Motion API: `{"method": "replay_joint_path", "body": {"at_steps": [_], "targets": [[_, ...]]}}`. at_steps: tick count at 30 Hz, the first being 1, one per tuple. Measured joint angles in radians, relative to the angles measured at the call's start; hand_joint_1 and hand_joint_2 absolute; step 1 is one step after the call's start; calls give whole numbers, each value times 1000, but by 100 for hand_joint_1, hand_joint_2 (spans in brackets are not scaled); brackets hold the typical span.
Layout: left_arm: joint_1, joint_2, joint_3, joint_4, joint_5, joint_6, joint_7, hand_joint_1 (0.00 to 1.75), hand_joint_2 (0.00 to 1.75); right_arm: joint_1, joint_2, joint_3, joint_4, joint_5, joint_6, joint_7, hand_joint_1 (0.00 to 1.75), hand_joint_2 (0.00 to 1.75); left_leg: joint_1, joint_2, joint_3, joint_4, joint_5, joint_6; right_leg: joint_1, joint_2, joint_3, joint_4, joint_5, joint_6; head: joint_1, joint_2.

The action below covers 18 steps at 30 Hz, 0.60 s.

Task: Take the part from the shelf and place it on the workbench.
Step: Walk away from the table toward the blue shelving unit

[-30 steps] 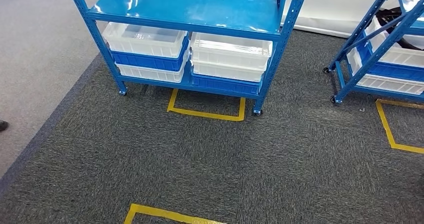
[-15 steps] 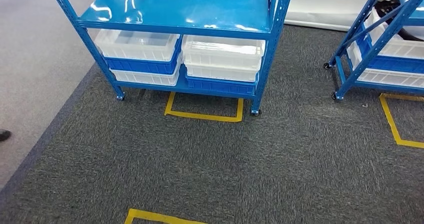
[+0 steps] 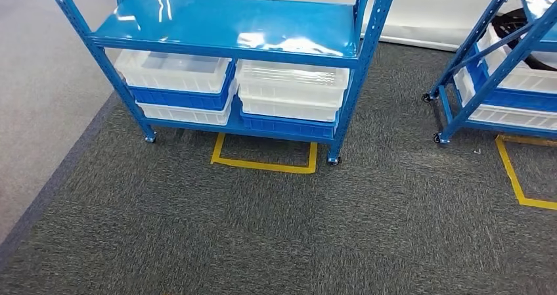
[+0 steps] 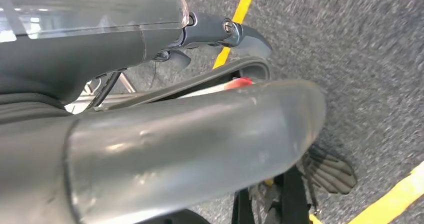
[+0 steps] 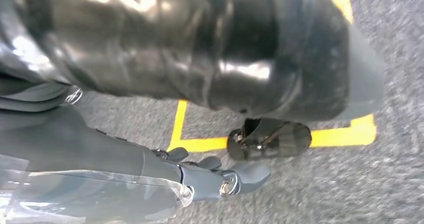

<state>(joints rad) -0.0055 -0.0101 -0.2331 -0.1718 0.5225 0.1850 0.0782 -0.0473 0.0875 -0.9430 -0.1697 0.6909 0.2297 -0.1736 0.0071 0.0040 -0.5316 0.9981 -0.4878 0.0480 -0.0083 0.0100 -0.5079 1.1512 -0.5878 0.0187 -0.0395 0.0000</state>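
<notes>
View shifted, shelf now nearer | left hand, right hand: empty, fingers slack and apart | stacked bins on lower tier

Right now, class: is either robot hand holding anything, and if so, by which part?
Nothing is held. The left robot hand and the right robot hand hang over the grey carpet with nothing in their fingers.

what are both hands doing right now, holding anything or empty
Left hand: hangs over the carpet, holding nothing; whether open or closed cannot be told.
Right hand: hangs over the carpet, holding nothing; whether open or closed cannot be told.
</notes>
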Motion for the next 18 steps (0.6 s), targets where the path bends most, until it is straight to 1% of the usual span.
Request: {"method": "replay_joint_path", "body": {"at_steps": [1, 2, 3, 4, 5, 6, 7, 8, 9, 10, 11, 12, 13, 14, 15, 16, 17, 18], "targets": [[0, 0, 0, 0, 1, 0, 0, 0, 0, 0, 0, 0, 0, 0, 0, 0, 0, 0, 1, 0, 11, -3, -8, 2, -2, -1, -45, 59, -21, 5, 0, 0], [0, -1, 0, 0, 1, 0, 0, 0, 0, 0, 0, 0, 0, 0, 0, 0, 0, 0, 2, 0, 21, -3, -17, 2, -5, -1, -89, 107, -45, 9, 0, 0], [0, -1, 0, 0, 1, 0, 0, 0, 0, 1, 0, 0, 0, 0, 0, 0, 0, 0, 3, -1, 35, -3, -28, 0, -8, -2, -124, 132, -63, 14, 0, 0], [0, -2, 0, 0, 1, 0, 0, 0, 0, 3, 0, 0, 0, 0, 0, 0, 0, 0, 5, -2, 50, -3, -41, -3, -11, -3, -145, 128, -65, 17, 0, 0], [0, -2, 0, 0, 1, 0, 0, 0, 0, 5, 0, 0, 0, 0, 0, 0, 0, 0, 7, -4, 69, -3, -54, -6, -13, -4, -153, 98, -45, 20, 0, 0], [1, -3, 0, 0, 1, 0, 0, 0, 0, 8, 0, 0, 0, 0, 0, 0, 0, 0, 9, -4, 88, -3, -70, -11, -14, -7, -152, 44, -1, 21, 1, 0], [2, -3, 0, 1, 1, 0, 0, 0, 0, 12, -1, 0, 0, 0, 0, 0, 0, 0, 11, -4, 106, -2, -84, -16, -15, -11, -149, -8, 59, 19, 1, 0], [2, -4, 0, 1, 2, 0, 0, 0, 0, 15, -1, 0, 1, 0, 0, 0, 0, 0, 12, -4, 118, -2, -97, -23, -11, -16, -147, -48, 101, 15, 1, 0], [1, -4, 0, 2, 2, 0, 0, 0, 0, 15, -1, 0, 1, 0, 0, 0, 0, 0, 12, -3, 126, -4, -109, -31, -8, -20, -146, -71, 132, 7, 1, 0], [-1, -4, 0, 3, 2, 0, 0, 0, 0, 14, -1, 0, 1, 0, 0, 0, 0, 0, 11, -1, 134, -4, -115, -39, -5, -22, -146, -76, 139, -1, 1, 0], [-5, -4, 0, 3, 2, 0, 0, 0, 0, 11, -1, 0, 1, 0, 0, 0, 0, 0, 11, -1, 140, -4, -116, -47, -2, -21, -139, -79, 129, -10, 0, 0], [-8, -4, 0, 3, 2, 0, 0, 0, 0, 10, 0, 0, 1, 0, 0, 0, 0, 0, 12, 0, 143, 5, -113, -53, -3, -19, -129, -84, 127, -19, 0, 0], [-10, -4, 0, 3, 2, 0, 0, 0, 0, 11, 0, 0, 1, 0, 0, 0, 0, 0, 13, 1, 137, 34, -104, -57, -5, -17, -114, -92, 121, -26, 0, 0], [-11, -4, 0, 3, 2, 0, 0, 0, 0, 11, 0, 0, 1, 0, 0, 0, 0, 0, 14, 0, 114, 79, -97, -59, -6, -16, -99, -99, 115, -32, -1, 0], [-12, -5, 0, 3, 2, 0, 0, 0, 0, 11, 0, 0, 1, 0, 0, 0, 0, 0, 15, 0, 77, 140, -101, -62, -6, -15, -84, -106, 108, -38, -1, 0], [-12, -5, 0, 3, 2, 0, 0, 0, 0, 10, -1, 0, 1, 0, 0, 0, 0, 0, 15, 0, 33, 203, -118, -64, -5, -14, -70, -112, 99, -42, -1, 0], [-11, -4, 0, 3, 1, 0, 0, 0, 0, 9, 0, 0, 1, 0, 0, 0, 0, 0, 15, 0, -11, 253, -150, -65, -4, -12, -56, -115, 89, -44, -2, 0], [-10, -4, 0, 3, 1, 1, 0, 0, 0, 9, 0, 0, 1, 0, 0, 0, 0, 0, 14, 0, -49, 280, -183, -66, -4, -9, -40, -117, 77, -44, -2, 0]]}}
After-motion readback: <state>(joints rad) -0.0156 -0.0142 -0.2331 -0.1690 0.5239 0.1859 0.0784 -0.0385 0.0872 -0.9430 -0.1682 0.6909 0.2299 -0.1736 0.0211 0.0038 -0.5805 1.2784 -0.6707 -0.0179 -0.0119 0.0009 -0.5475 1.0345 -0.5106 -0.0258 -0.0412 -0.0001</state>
